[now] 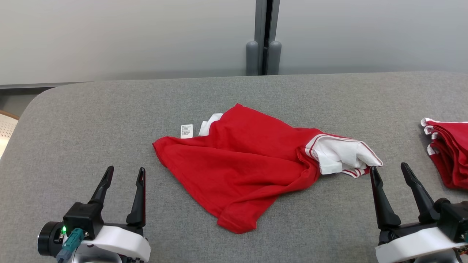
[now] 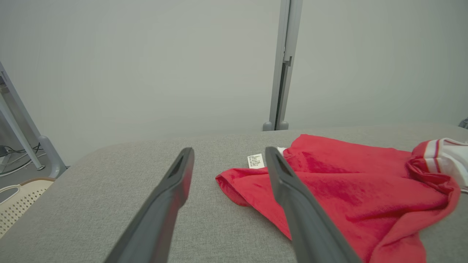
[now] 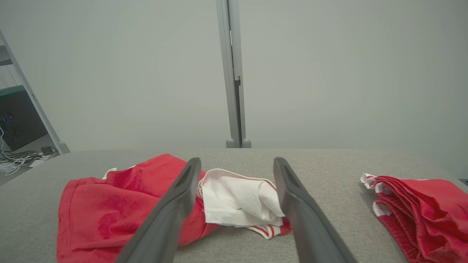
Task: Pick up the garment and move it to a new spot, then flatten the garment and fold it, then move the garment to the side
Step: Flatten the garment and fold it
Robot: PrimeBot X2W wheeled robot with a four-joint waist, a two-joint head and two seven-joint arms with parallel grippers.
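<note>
Red garment (image 1: 241,164) is rumpled in the middle of the surface (image 1: 109,117), long axis running roughly left edge to right edge. Left pincer (image 1: 125,169) and right pincer (image 1: 388,167) both sit wide open, empty, by the near edge. Right one's nearer, tips just beside the white end (image 1: 343,153), so I'd start there.
</note>
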